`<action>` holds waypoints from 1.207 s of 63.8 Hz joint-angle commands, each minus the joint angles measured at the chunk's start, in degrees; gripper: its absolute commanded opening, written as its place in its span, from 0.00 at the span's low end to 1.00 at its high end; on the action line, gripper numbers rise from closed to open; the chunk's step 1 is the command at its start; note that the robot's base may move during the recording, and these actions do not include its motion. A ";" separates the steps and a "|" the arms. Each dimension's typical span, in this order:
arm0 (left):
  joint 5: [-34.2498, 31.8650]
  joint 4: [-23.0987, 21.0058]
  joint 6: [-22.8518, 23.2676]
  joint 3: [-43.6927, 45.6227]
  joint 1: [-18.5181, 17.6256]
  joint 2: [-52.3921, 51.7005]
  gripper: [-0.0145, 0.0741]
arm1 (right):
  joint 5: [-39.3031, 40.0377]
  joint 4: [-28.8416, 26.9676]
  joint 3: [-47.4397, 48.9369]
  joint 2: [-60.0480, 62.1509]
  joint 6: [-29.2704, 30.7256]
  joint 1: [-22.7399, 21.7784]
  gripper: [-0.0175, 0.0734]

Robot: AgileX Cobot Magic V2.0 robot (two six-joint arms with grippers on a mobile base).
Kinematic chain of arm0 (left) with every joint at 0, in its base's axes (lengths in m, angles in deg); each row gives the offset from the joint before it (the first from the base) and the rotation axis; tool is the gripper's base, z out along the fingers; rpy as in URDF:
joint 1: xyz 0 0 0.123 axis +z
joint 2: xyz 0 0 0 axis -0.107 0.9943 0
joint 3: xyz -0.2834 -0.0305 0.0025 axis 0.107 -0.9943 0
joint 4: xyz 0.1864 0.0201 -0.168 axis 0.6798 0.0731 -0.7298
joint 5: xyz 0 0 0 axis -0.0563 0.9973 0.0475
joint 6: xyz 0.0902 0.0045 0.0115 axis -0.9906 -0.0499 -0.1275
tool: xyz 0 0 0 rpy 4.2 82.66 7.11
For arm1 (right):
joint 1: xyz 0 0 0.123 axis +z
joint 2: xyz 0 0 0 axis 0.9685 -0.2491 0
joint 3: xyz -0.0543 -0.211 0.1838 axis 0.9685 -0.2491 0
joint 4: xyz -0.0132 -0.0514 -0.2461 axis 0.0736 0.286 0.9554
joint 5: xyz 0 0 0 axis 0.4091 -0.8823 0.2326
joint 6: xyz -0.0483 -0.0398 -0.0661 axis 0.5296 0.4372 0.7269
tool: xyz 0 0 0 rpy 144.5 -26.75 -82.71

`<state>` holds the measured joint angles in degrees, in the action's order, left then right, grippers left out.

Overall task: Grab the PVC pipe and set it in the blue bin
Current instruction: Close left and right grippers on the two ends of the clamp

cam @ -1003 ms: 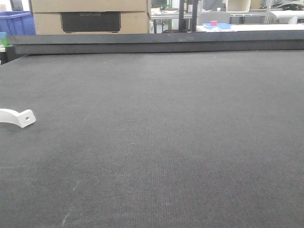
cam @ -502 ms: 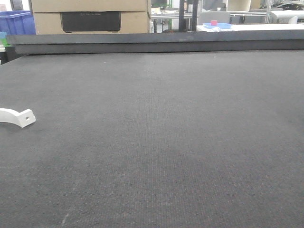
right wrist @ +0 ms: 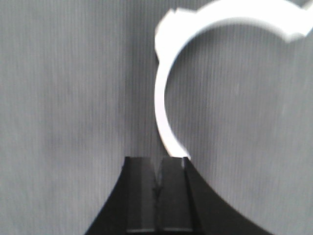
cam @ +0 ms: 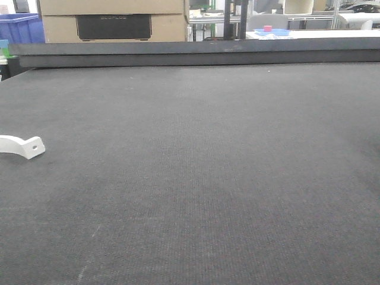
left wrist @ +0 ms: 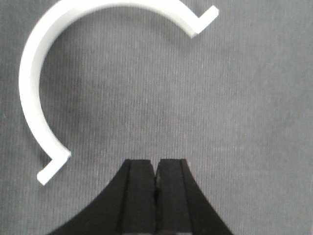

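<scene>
The PVC pipe (cam: 22, 146), a white arched piece with a flat tab and a round hole, lies on the dark mat at the far left edge of the front view. From the left wrist it shows as a white C-shaped arc (left wrist: 34, 88) lying flat, up and to the left of my left gripper (left wrist: 156, 162), which is shut and empty. The right wrist view also holds a white arc (right wrist: 164, 98); its lower end reaches the outer edge of my shut right gripper (right wrist: 157, 160), not between the jaws. A blue bin (cam: 21, 28) stands beyond the table's far left corner.
A raised dark ledge (cam: 196, 52) runs along the table's far edge. Behind it stand a cardboard box (cam: 113, 21) and a white bench holding a small blue tray (cam: 272, 32). Neither arm shows in the front view.
</scene>
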<state>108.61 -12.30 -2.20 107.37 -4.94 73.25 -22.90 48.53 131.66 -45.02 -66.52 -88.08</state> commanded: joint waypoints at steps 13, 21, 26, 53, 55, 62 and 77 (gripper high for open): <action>2.61 -0.49 0.47 0.35 -0.26 -0.06 0.04 | -6.20 0.17 9.29 -12.95 0.16 -0.40 0.34; 3.34 -0.49 0.47 0.35 -0.26 -0.06 0.04 | -5.77 0.17 9.29 -15.54 0.16 -0.40 0.39; 3.34 -0.49 0.47 0.35 -0.26 -0.06 0.04 | -4.90 0.17 9.29 -16.69 0.16 -0.40 0.38; 2.61 -0.49 0.47 0.35 -0.26 -0.06 0.04 | -2.67 0.17 9.29 -18.49 0.16 -0.40 0.32; 2.61 -0.49 0.47 0.35 -0.26 -0.06 0.04 | -2.58 0.17 9.29 -18.49 0.16 -0.40 0.29; 2.49 -0.49 0.47 0.35 -0.26 -0.06 0.04 | -2.45 -0.07 9.29 -18.70 0.16 -0.40 0.23; 2.50 -0.61 0.47 0.35 -0.26 -0.06 0.04 | -2.45 -0.07 9.29 -20.03 0.16 -0.40 0.22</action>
<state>111.58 -12.30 -2.20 107.37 -4.94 73.25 -25.82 48.39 140.59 -64.36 -66.52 -88.08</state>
